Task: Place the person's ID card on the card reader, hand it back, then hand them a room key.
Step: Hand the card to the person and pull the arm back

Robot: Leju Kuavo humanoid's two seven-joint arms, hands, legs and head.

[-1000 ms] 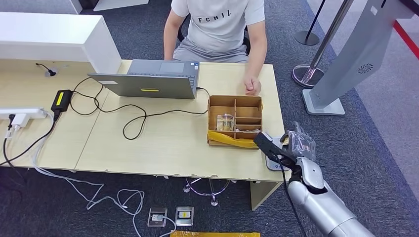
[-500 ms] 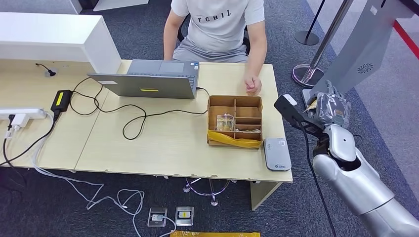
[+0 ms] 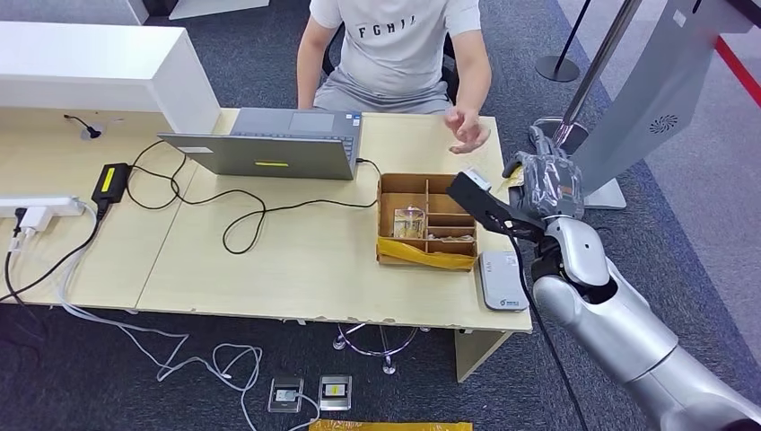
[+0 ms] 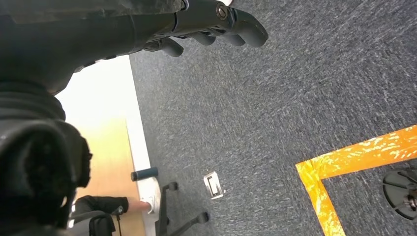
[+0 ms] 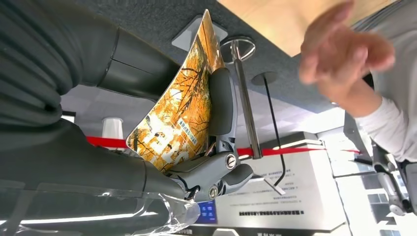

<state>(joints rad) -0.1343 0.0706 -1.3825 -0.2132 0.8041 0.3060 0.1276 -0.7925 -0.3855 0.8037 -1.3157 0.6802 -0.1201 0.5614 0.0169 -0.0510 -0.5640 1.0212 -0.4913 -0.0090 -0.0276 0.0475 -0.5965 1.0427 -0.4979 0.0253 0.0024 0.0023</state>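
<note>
Right hand: the right hand (image 3: 546, 184) is up above the far right corner of the desk (image 3: 296, 260), pinching a card (image 5: 184, 110) between thumb and fingers (image 5: 221, 105).
Card: orange, with an autumn-tree print, and it sits bowed in the grip in the right wrist view. Whether this is the ID card or the room key I can't say from here; the print is too small to read.
Where it is: in the air, near the person's hand (image 3: 468, 133) but not touching it.
Person's hand: raised off the desk, fingers apart, blurred in the wrist view; to my eye it's coming to take the card.
How it handles: light, thin and springy by the look of it, slick on both faces. It bends rather than breaks, but a loose pinch could let it slide out.
Where to hold: the robot has the lower part, so the top edge stands free, and that free end is the place for the person to take it.
Left hand: the left hand (image 4: 206, 19) hangs low over the carpet, fingers curled in, nothing in them.
Card reader: one grey card reader (image 3: 502, 280) on the near right edge of the desk, nothing on top of it.
Count: one card in hand, one reader, one brown divided box (image 3: 427, 220), one laptop (image 3: 269, 148), one person seated across.
</note>
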